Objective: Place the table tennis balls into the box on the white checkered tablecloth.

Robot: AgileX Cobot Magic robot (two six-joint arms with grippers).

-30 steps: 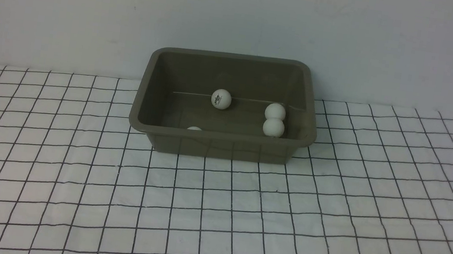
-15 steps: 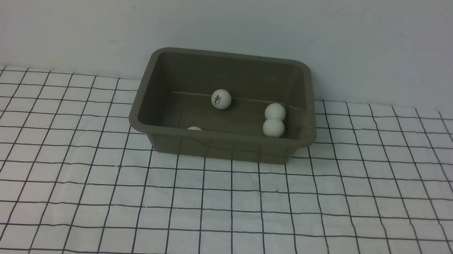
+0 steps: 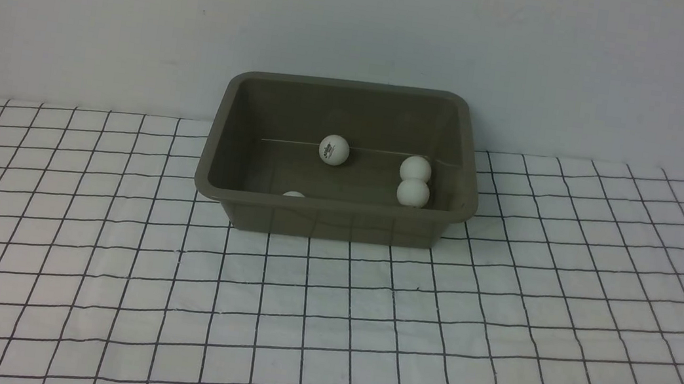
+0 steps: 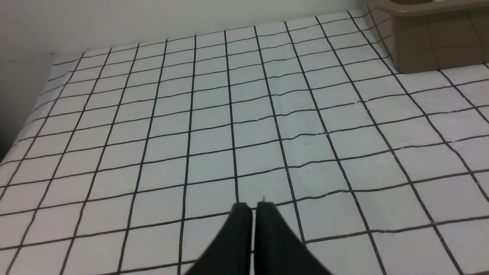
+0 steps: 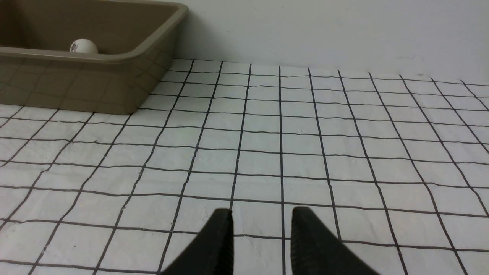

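The left gripper is held low over the white checkered tablecloth with fingers pressed together, empty. The right gripper is kept parted, empty. Four table tennis balls are contained in the box, seen at 12 o'clock.

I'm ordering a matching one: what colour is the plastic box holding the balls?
Olive-grey all over, plain; the rectangular plastic box shows best in the front view.

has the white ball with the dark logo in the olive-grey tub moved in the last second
No. The white ball with the dark logo sits at the same spot against the thin line along the back of the olive-grey plastic tub floor, in the front view.
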